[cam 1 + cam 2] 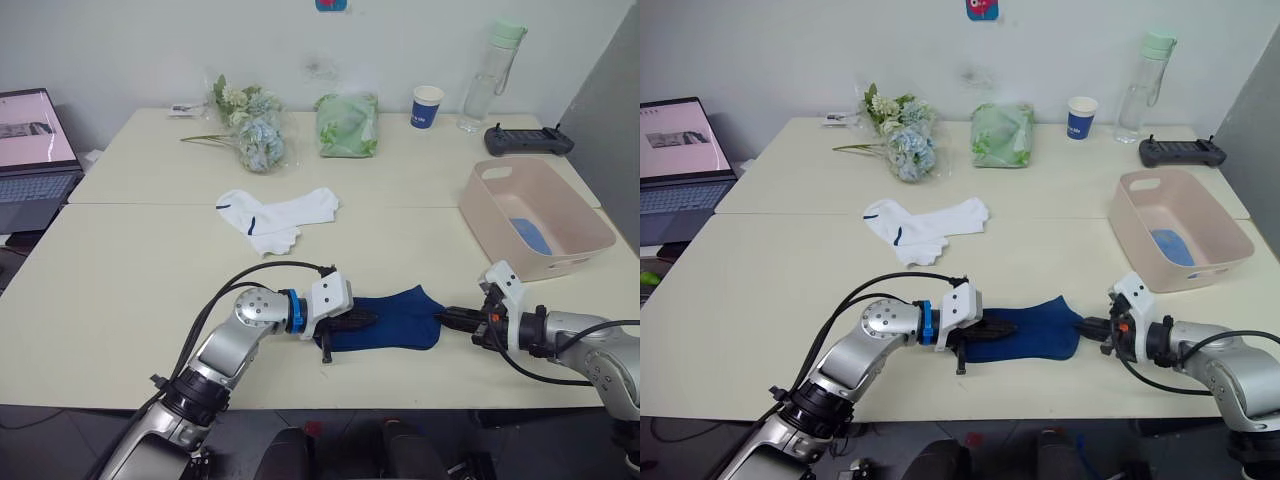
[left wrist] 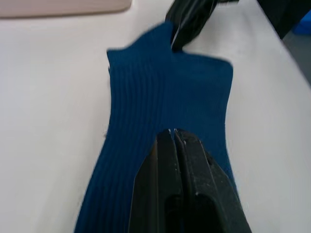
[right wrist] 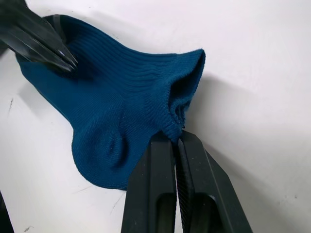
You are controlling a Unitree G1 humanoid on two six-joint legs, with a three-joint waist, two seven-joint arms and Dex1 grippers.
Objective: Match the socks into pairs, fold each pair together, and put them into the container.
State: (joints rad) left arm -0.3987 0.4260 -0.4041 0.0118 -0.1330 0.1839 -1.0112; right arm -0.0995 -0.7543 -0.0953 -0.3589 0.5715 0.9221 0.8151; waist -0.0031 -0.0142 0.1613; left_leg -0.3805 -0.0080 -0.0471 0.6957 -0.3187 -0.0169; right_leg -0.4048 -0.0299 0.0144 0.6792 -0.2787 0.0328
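From the head views, the navy sock (image 1: 390,318) lies flat near the table's (image 1: 130,300) front edge, well short of the tub (image 1: 537,215). The left gripper (image 1: 362,320) presses on one end of it, and the right gripper (image 1: 447,317) meets the end nearer the tub. A light blue sock (image 1: 531,235) already sits in the tub; the white socks (image 1: 272,217) lie farther back.

Left wrist view: fingers (image 2: 182,170) closed together on the navy knit.

Right wrist view: fingers (image 3: 170,189) pinched shut on the cuff edge.

This looks like the folding step. Next, I'd guess, the cuff end must be lifted over toward the held end, then the bundle carried to the tub.
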